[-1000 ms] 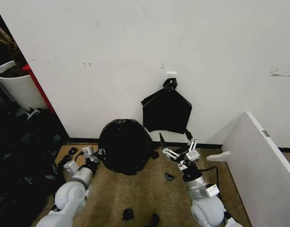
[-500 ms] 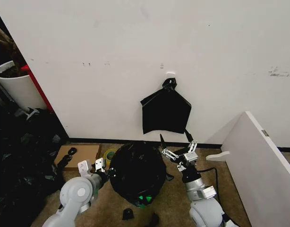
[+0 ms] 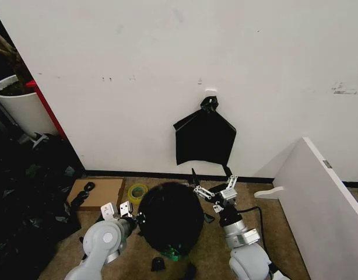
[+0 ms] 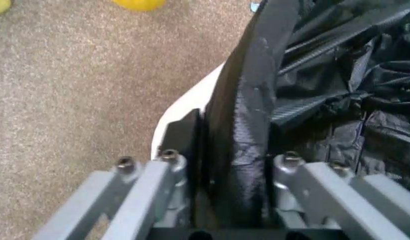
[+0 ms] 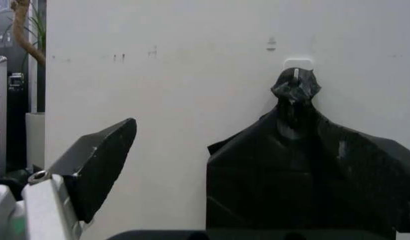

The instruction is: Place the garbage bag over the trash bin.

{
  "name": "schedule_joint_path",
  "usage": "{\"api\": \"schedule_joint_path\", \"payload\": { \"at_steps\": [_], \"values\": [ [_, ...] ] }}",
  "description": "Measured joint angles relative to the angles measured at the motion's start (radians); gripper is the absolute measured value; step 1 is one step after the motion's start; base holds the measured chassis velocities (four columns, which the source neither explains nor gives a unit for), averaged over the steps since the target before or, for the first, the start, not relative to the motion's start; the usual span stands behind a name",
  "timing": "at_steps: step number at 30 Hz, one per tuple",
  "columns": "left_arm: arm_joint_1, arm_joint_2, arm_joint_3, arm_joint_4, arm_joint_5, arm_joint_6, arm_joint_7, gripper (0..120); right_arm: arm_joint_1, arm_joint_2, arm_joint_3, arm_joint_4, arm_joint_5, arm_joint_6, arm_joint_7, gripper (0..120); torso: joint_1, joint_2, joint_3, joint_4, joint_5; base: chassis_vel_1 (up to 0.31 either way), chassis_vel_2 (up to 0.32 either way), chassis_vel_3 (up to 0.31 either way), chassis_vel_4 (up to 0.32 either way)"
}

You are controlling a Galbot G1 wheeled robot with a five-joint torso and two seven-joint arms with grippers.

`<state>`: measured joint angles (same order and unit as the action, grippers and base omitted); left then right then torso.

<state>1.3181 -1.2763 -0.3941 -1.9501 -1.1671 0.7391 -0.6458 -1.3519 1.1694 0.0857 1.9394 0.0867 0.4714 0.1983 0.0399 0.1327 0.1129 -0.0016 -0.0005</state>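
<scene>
The white wall (image 3: 237, 64) fills the back of the scene, and a flat black bag with a knotted top (image 3: 204, 138) hangs on it from a small hook. The garbage bag (image 3: 170, 217) sits on the carpeted floor (image 3: 138, 256) in front of the wall, below and slightly left of the hanging bag, a rounded glossy black shape wrapped over the trash bin (image 4: 180, 111); a strip of the bin's cream-white rim peeks out beside the black film in the left wrist view, and a green patch shows at the bag's lower edge in the head view. A flat cardboard piece (image 3: 100, 192) and a yellow tape roll (image 3: 136, 192) lie on the floor left of the garbage bag, nearer the wall. The left gripper (image 3: 131, 219) is at the garbage bag's left edge, its fingers (image 4: 184, 142) opening around a fold of the film and the rim. The right gripper (image 3: 211, 185) is raised just above the garbage bag's upper right, its fingers spread apart and holding nothing.
</scene>
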Motion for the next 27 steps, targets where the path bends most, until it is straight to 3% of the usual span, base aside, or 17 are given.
{"api": "schedule_joint_path", "payload": {
  "at_steps": [9,14,18,20,23,24,27],
  "values": [
    [0.015,-0.008,-0.013,-0.028,0.036,-0.002,0.042,58,-0.008,-0.004,0.005,0.004,0.001,0.003,0.0,99,0.0,0.0,0.0,-0.0001,0.0,0.0,0.0,0.0,0.0],
    [0.034,0.009,-0.034,-0.09,0.041,-0.003,0.044,80,-0.004,-0.004,0.006,-0.001,0.003,0.004,0.002,99,0.0,0.0,0.0,-0.0001,-0.0001,0.0,0.0,0.0,0.0],
    [0.056,0.035,-0.052,-0.151,0.108,-0.038,0.073,93,0.006,0.0,0.009,-0.016,0.005,-0.008,0.028,99,0.0,0.0,0.0,0.0,-0.0001,0.0,0.0,0.0,0.0],
    [0.075,0.051,-0.06,-0.185,0.208,-0.117,0.152,98,0.012,0.005,0.012,-0.023,0.007,-0.03,0.062,100,0.0,0.0,0.0,0.0001,0.0001,0.0,0.0,0.0,0.0],
    [0.121,0.068,-0.068,-0.184,0.494,-0.44,0.367,100,0.013,0.016,0.051,-0.034,-0.002,-0.049,0.084,100,0.0,0.0,0.0,0.0001,0.0001,0.0,0.0,0.0,0.0],
    [0.121,0.068,-0.068,-0.184,0.494,-0.44,0.367,100,0.013,0.016,0.051,-0.034,-0.002,-0.049,0.084,100,0.0,0.0,0.0,0.0001,0.0001,0.0,0.0,0.0,0.0],
    [0.163,0.061,-0.078,-0.119,0.809,-0.806,0.608,100,-0.011,0.028,0.105,-0.026,-0.045,-0.079,0.086,100,0.0,0.0,0.0,-0.0001,-0.0004,0.0,0.0,0.0,0.0]
  ]
}}
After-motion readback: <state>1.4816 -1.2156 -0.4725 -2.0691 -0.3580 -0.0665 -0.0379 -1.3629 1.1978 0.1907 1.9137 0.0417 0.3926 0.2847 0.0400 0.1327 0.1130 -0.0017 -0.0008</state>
